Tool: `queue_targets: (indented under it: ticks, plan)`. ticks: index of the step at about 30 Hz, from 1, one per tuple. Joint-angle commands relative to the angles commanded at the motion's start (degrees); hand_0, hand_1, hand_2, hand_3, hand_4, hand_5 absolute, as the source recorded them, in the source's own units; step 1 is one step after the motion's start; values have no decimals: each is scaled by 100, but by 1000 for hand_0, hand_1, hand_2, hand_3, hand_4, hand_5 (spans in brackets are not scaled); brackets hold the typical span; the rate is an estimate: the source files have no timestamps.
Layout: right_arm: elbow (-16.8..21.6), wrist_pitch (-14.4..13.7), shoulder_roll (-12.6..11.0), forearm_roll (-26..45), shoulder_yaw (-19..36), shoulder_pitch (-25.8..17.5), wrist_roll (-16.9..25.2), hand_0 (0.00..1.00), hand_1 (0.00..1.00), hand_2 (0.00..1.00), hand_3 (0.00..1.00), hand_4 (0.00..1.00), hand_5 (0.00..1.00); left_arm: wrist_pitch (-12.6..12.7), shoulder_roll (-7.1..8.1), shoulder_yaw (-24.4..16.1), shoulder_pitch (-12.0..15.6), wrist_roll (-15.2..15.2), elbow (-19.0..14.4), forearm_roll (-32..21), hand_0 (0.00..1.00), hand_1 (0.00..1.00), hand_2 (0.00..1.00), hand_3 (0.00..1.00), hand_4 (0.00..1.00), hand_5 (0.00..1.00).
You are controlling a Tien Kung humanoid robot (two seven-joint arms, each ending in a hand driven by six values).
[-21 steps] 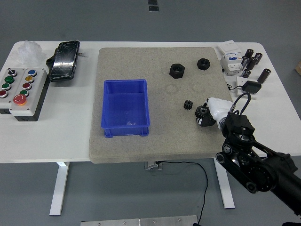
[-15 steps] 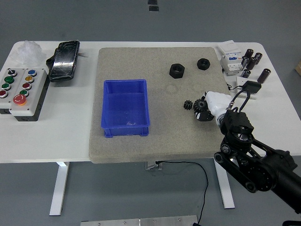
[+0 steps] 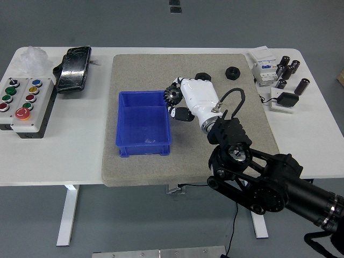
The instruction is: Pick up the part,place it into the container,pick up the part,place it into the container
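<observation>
On the grey felt mat (image 3: 145, 64) covering the white table (image 3: 80, 156), above grey floor, a small black toothed gear (image 3: 172, 95) sits clamped in the fingers of the white right hand (image 3: 189, 99). Since the earlier frames, hand and gear have travelled from the mat's right side to the right rim of the blue plastic bin (image 3: 143, 124); the small black pinion that lay beside them no longer shows.

Right hand (image 3: 185, 99) covering most of the large black nut (image 3: 202, 77) behind it, only the top edge showing. Black gear (image 3: 172, 95) partly wrapped by fingertips, right part hidden. Small black gear seen nowhere on the grey mat (image 3: 134, 70), possibly behind the hand or arm. Right arm (image 3: 269, 183) cut off at the lower right corner. Print on the white module (image 3: 262, 70) too small to read. Table (image 3: 75, 150) legs ending inside the picture.
</observation>
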Motion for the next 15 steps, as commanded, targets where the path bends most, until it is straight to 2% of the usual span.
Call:
queue_targets:
  ticks: [5,6,11,12,15]
  plan:
    - [-113,59,146,248,-613,223,119,475,607,600,568,246,15,4,1,-2,3,19,0,-1,614,545,556,616,614,347]
    - [-138,95,171,278,-730,253,115,642,767,802,735,398,229,5,2,-2,3,20,0,-2,614,545,556,616,613,346]
    - [-248,348,243,320,-1009,314,-28,642,767,802,735,398,229,2,-1,8,-2,26,0,-10,614,545,556,616,613,346]
    - [-257,384,245,310,-1016,313,-60,790,912,941,952,722,352,1,-3,8,-1,27,0,-9,614,545,556,616,613,346]
    - [-267,488,242,243,-959,293,-169,790,912,941,952,722,352,-1,-10,5,3,30,0,-7,614,545,556,616,613,346]
